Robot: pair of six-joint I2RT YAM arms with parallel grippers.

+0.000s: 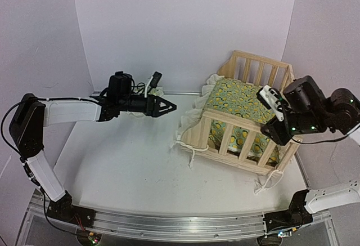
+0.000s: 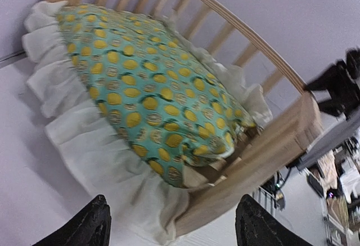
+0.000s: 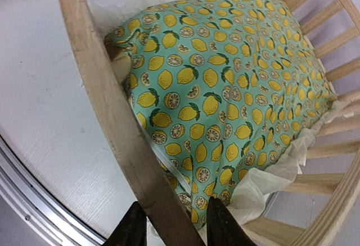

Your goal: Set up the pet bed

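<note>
In the top view, the pet bed (image 1: 242, 123) is being shown at three o'clock on the table (image 1: 129, 167), cushion (image 1: 239, 99) inside, the left gripper (image 1: 167, 107) being held well apart at the bed's nine o'clock. In the left wrist view, its fingers (image 2: 84, 229) are being held apart, empty, facing the ruffle (image 2: 84, 150). Only in the right wrist view is the right gripper (image 3: 177, 224) being shown opening around a rail (image 3: 112, 105), likely to let go of the bed.

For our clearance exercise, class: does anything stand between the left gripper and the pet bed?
Nothing visible does. The left gripper hangs above the table to the left of the pet bed, its open fingers pointing at the ruffled cushion; only bare tabletop lies between them.
</note>
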